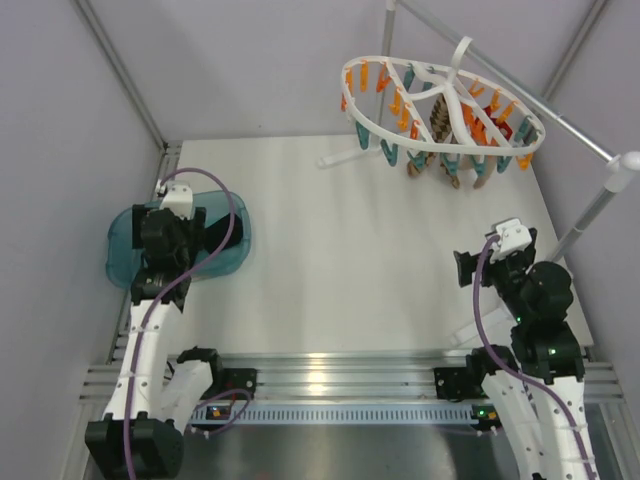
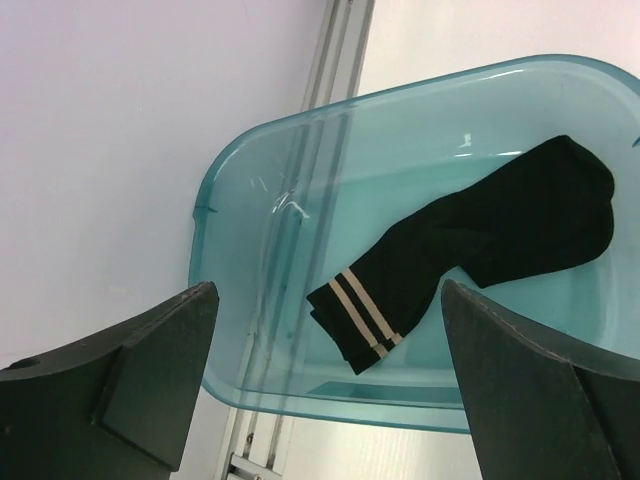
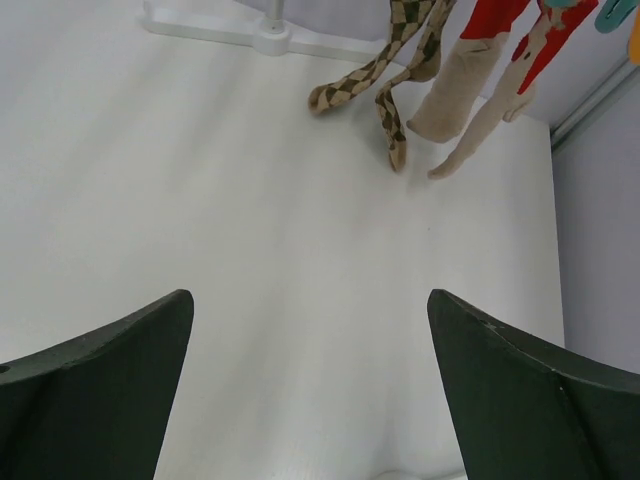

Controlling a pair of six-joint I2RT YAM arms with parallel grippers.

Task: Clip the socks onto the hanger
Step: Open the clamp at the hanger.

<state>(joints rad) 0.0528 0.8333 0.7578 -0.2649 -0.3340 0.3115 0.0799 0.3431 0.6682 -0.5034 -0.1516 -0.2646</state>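
Note:
One black sock (image 2: 470,250) with two tan stripes at the cuff lies limp in a clear teal tub (image 2: 245,210) at the table's left edge. A bit of it shows in the top view (image 1: 216,232). I see no second black sock. My left gripper (image 2: 328,300) is open and empty, hovering above the tub's near rim, with the cuff between its fingers in view. It is over the tub in the top view (image 1: 165,240). The white oval hanger (image 1: 372,130) with orange and teal clips hangs at the back right. My right gripper (image 3: 310,300) is open and empty over bare table, well short of the hanger (image 1: 470,268).
A brown checkered sock (image 3: 400,60), a beige sock (image 3: 455,105) and red items hang from the hanger. A grey pole stand (image 1: 590,215) rises at the right edge; its white foot (image 3: 270,35) lies at the front right. Walls close in on the left and right.

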